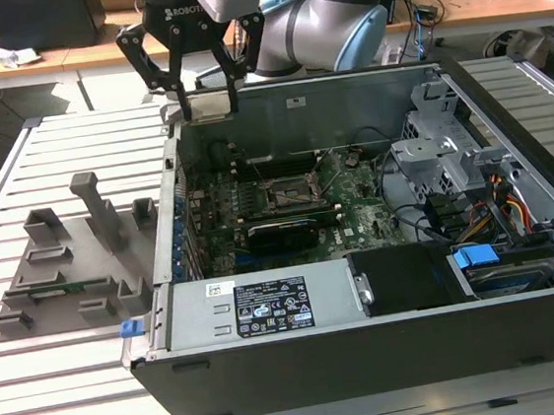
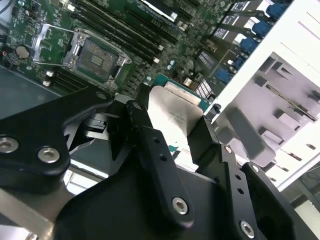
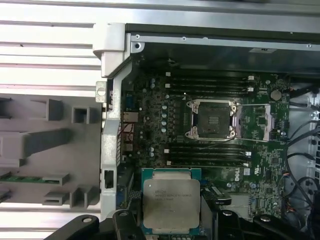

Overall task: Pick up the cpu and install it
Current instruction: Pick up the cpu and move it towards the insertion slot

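Note:
My gripper hangs above the far left corner of the open computer case, shut on the cpu. In both wrist views the cpu is a flat square chip with a silver-grey metal top on a green base, held by its edges between the black fingers. The empty black socket lies on the green motherboard with its metal frame swung open. It sits in the middle of the board, lower than the cpu and toward the far side of the case.
A grey plastic tray with upright holders lies on the slatted table at the exterior view's left. Inside the case are a power supply along the near wall, a metal drive cage and cables at the right.

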### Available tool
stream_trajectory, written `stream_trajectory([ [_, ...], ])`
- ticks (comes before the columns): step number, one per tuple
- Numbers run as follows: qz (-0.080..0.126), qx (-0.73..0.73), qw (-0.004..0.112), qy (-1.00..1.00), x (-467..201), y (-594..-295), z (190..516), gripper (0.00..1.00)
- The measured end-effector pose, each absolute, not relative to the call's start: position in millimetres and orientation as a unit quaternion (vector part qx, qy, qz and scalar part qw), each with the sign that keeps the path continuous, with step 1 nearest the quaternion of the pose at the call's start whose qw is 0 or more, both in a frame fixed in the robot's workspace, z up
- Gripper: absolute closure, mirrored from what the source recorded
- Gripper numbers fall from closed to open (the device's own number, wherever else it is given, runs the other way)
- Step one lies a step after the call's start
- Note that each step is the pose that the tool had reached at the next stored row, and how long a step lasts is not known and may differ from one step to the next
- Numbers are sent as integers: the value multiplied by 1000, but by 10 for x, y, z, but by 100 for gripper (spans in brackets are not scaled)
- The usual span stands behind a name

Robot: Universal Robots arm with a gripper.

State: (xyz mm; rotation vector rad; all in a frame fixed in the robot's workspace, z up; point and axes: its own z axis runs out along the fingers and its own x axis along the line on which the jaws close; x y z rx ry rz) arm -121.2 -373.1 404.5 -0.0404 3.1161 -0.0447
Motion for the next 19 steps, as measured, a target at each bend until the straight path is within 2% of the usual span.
stream_trajectory([
  [19, -14, -13, 12, 1000, -716, -3730, 4045, 45],
])
